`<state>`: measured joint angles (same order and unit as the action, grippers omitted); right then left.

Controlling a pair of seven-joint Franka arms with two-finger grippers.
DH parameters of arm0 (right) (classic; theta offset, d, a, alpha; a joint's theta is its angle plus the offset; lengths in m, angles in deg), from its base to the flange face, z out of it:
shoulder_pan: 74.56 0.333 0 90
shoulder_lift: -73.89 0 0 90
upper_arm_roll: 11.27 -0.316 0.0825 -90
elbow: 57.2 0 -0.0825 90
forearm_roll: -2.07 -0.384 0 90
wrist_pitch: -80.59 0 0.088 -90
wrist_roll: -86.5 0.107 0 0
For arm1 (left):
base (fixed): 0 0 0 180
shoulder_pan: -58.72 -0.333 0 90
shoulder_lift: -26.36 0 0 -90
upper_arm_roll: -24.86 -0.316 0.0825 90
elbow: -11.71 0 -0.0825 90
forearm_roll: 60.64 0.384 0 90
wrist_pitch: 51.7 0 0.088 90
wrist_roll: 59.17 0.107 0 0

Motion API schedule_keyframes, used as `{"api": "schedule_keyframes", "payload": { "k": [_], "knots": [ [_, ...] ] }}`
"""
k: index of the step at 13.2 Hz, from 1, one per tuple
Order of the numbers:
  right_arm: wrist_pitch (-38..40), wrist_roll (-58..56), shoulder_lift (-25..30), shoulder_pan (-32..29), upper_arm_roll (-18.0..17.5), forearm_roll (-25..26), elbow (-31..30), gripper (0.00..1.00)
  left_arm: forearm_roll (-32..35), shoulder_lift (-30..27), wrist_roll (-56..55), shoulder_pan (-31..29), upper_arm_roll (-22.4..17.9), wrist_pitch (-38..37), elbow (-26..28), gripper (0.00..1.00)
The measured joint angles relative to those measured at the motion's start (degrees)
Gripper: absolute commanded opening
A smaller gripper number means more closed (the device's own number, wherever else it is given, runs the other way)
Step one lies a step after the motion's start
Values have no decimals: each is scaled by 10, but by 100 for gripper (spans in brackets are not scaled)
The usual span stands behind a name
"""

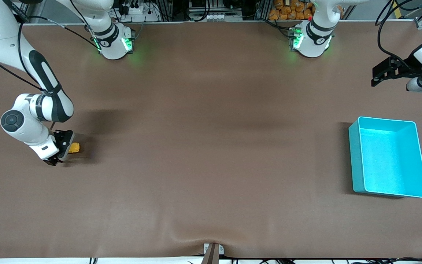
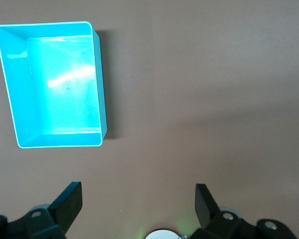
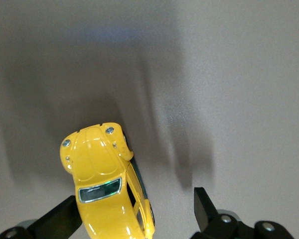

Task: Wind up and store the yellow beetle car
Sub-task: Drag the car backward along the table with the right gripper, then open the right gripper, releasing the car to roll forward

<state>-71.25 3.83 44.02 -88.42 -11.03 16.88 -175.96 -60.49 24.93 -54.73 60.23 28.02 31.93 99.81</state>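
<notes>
The car (image 3: 107, 184) sits on the surface near the right arm's end, between the spread fingers of the right gripper (image 3: 134, 216), nose pointing out past the fingertips; the left gripper (image 2: 138, 204) waits wide open above the bin (image 2: 20, 142).

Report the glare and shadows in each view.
Front view: dark shadow on the brown table beside the small yellow beetle toy car. Left wrist view: white glare on the floor of the turquoise plastic bin. Right wrist view: streaky shadows above the car; highlights on its glossy roof.
</notes>
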Motion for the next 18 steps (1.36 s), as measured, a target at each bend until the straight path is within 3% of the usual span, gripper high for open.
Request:
{"api": "schedule_keyframes", "payload": {
  "k": [6,9,18],
  "knots": [
    [119,0,18,0,-12,-2,55,100,0,0,0,0,0,0,0,100],
    [176,-15,33,0,-14,-27,80,100,0,0,0,0,0,0,0,100],
    [190,-48,34,-24,-12,-61,95,100,0,0,0,0,0,0,0,100]
  ]
}}
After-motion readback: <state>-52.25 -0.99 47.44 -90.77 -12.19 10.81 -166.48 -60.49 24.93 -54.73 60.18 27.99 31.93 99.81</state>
